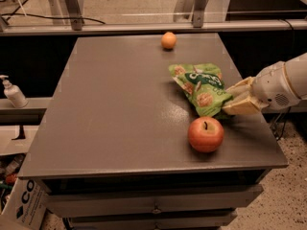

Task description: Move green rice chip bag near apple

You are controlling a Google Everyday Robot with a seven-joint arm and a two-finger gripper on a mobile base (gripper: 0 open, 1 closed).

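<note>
The green rice chip bag [200, 86] lies on the grey table [115, 109], right of the middle. The red-orange apple [206, 133] stands just in front of it, touching the bag's near end. My gripper [233, 99] reaches in from the right edge on a white arm [283, 85], low over the table. Its tan fingers [241, 107] are opening at the bag's right edge, just behind and to the right of the apple.
A small plain orange fruit [168, 40] sits near the table's far edge. A white pump bottle [13, 93] stands on a ledge to the left. Metal posts and a rail run behind the table. Drawers sit under the front edge.
</note>
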